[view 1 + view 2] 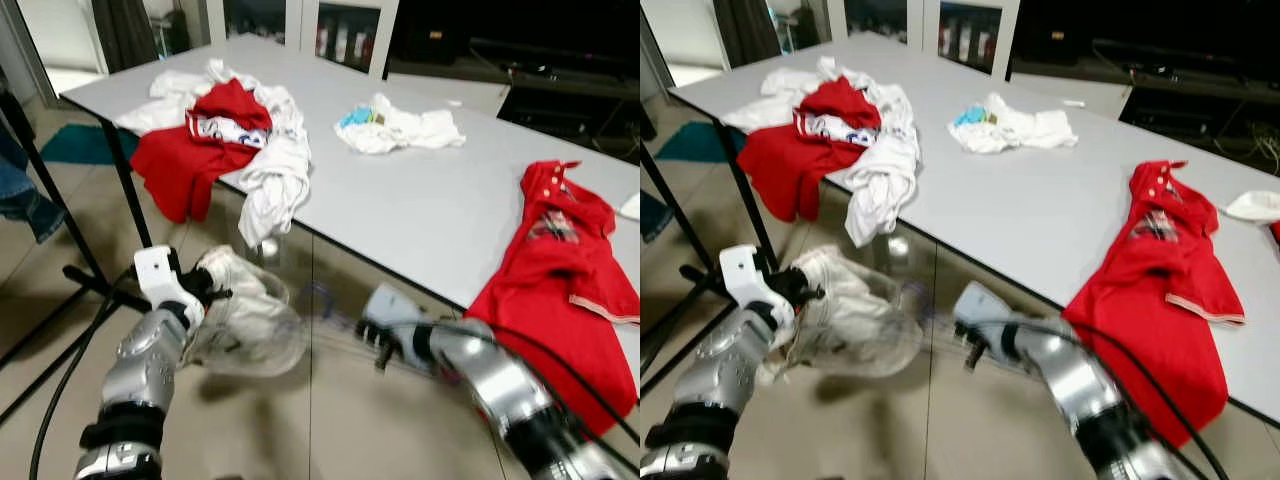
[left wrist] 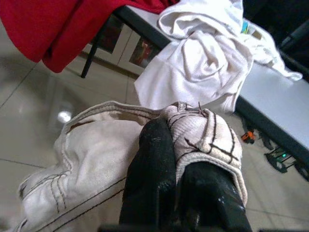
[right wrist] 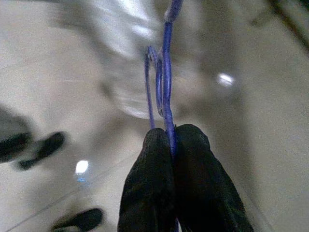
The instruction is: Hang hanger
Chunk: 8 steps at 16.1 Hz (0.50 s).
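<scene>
My left gripper (image 1: 205,285) is shut on the edge of a cream-white garment (image 1: 245,325) with dark stitching, which hangs bunched below table height. In the left wrist view both black fingers (image 2: 154,159) pinch a fold of that garment (image 2: 91,159). To its right, my right gripper (image 1: 375,345) is shut on a thin blue wire hanger (image 3: 166,72). In the right wrist view the right gripper (image 3: 169,133) clamps the wire, which runs toward the blurred garment. The hanger (image 1: 322,300) looks faint and smeared between the two grippers.
A grey table (image 1: 420,200) stands just ahead. It carries a heap of red and white clothes (image 1: 230,140), a small white bundle (image 1: 400,128) and a red shirt (image 1: 560,270) hanging over its near edge. Black stand legs (image 1: 60,270) cross the tiled floor at left.
</scene>
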### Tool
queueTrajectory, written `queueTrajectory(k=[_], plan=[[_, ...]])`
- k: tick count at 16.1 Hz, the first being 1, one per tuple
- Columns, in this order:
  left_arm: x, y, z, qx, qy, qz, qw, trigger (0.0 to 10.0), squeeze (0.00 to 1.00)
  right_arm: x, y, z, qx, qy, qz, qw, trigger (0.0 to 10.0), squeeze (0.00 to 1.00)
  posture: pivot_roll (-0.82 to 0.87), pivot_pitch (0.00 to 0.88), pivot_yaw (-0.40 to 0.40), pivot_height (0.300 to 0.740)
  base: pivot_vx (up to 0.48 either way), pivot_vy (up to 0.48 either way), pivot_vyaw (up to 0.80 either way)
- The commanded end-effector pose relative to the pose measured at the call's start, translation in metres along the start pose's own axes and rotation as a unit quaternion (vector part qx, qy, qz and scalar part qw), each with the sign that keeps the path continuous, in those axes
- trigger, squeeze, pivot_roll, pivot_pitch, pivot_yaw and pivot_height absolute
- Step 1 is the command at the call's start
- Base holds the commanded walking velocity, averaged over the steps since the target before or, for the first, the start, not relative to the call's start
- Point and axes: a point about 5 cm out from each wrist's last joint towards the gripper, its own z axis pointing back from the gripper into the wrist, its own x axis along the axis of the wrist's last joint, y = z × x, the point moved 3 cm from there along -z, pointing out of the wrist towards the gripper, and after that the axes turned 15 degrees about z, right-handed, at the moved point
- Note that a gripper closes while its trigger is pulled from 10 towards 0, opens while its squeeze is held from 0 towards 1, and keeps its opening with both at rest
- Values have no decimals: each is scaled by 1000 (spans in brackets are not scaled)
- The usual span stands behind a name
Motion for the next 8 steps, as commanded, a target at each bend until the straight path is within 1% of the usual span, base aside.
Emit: queueTrajectory(k=[1,2,4,6,8], plan=[[16,-14,-5,-23,-28,4,999,10000,0,-10,-19,3,-57,30,-19,998,10000,0,25,0,-57,740,0,0,0],[16,-14,-5,-22,-27,6,999,10000,0,-10,-30,2,-95,33,-42,994,10000,0,29,0,-58,740,0,0,0],[15,-15,-4,-22,-26,6,999,10000,0,-6,-33,-1,-107,25,-57,992,10000,0,31,0,-59,740,0,0,0],[13,-17,-5,-26,-23,4,999,10000,0,-6,-33,-3,-108,24,-58,992,10000,0,28,0,-58,740,0,0,0],[11,-18,-5,-27,-20,1,999,10000,0,-8,-34,2,-103,20,-62,993,10000,0,23,0,-56,740,0,0,0]])
